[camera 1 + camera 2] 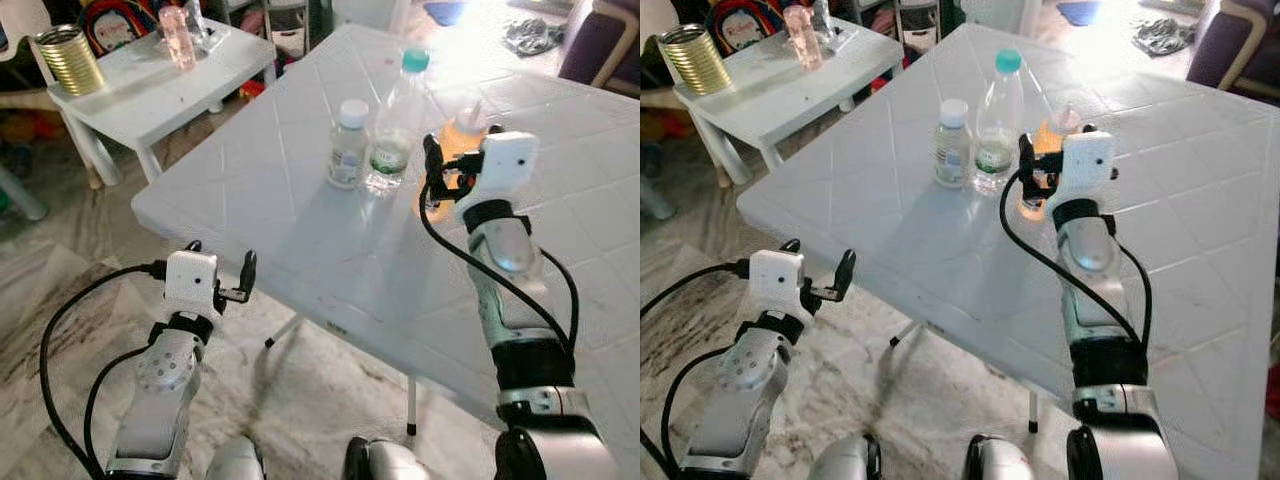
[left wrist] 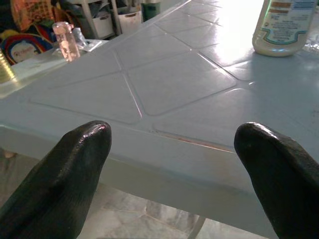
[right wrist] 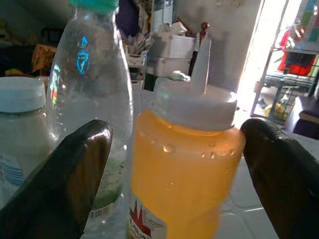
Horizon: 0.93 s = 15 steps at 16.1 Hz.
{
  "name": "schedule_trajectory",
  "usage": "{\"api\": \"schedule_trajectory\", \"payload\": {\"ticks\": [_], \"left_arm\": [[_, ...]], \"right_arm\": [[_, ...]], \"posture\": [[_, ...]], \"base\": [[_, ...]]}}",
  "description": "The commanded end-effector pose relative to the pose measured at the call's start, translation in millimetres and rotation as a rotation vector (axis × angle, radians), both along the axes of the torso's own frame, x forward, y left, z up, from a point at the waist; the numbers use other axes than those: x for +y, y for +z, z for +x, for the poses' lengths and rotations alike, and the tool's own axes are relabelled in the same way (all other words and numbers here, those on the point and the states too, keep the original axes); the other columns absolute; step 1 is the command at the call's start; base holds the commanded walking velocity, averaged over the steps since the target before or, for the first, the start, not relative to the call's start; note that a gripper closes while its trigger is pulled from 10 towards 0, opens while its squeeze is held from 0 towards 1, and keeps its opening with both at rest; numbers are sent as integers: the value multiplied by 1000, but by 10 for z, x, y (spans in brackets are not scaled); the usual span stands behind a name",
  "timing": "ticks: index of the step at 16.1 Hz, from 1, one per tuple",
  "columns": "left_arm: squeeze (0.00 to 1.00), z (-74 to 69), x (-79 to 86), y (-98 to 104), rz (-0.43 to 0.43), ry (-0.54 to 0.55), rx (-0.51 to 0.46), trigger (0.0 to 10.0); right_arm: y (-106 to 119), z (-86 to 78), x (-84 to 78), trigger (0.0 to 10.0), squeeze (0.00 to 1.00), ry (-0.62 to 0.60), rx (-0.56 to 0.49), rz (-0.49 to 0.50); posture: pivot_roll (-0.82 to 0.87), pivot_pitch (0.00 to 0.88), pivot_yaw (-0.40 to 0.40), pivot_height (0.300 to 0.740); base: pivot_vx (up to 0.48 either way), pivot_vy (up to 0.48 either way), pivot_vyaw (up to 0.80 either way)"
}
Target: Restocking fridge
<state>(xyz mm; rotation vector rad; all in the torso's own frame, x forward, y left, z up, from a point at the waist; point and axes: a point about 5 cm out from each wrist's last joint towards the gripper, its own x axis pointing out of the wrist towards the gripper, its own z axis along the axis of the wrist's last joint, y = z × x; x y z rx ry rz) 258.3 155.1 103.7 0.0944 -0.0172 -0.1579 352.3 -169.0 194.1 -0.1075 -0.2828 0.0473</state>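
white table (image 1: 300,230) | right gripper (image 3: 174,164) jaws apart, straddling orange bottle (image 3: 184,169)

Three containers crowd the white table (image 1: 300,230) toward its far side in a tight row: a small white-capped bottle (image 1: 348,143), a tall clear water bottle (image 1: 396,125) touching or just beside it, and an orange squeeze bottle (image 3: 184,164) close on the other side; the right gripper (image 1: 432,170) stands at the orange bottle with fingers spread either side of it, the water bottle pressing close to one finger (image 3: 79,179). The near half of the table up to its front edge is bare; the left gripper (image 1: 222,270), fingers apart, sits just off the near left edge, with open floor beneath; a smaller white side table (image 1: 150,85) carrying a metal can (image 1: 68,58) and a pink bottle (image 1: 177,38) stands beyond the far left corner, a gap between the two tables.
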Motion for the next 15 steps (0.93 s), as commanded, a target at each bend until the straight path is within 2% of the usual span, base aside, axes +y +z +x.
{"api": "schedule_trajectory", "payload": {"ticks": [1, 6, 8, 9, 10, 12, 15], "left_arm": [[0, -30, 9, 3, 16, 1, 7, 10000], [0, -15, -13, 10, 14, -1, 5, 10000], [0, -6, -8, 15, 16, -1, 6, 10000], [0, -2, -9, 17, 16, -1, 6, 10000], [0, -2, -9, 15, 16, -2, 7, 10000], [0, -3, -9, 11, 20, -3, 7, 10000], [0, 17, 29, 22, 23, 15, 0, 10000]], "right_arm": [[56, 44, 14, 10000, 0, 7, -17, -8], [102, 125, -43, 10000, 0, 9, -14, -19], [57, 163, -104, 10000, 0, -11, 16, -36], [43, 170, -116, 5725, 0, -14, 20, -38], [27, 179, -128, 0, 0, -15, 25, -36], [21, 184, -139, 0, 0, -17, 26, -38], [41, 225, -177, 2118, 0, -20, 19, -51]], "posture": [[159, 157, 21, 740], [164, 150, 20, 740], [164, 150, 19, 740], [165, 150, 19, 740], [165, 149, 21, 740], [167, 147, 21, 740], [173, 142, 13, 740]], "base": [[0, 0, 0], [0, 0, 0], [0, 0, 0], [0, 0, 0], [0, 0, 0], [0, 0, 0], [0, 0, 0]]}}
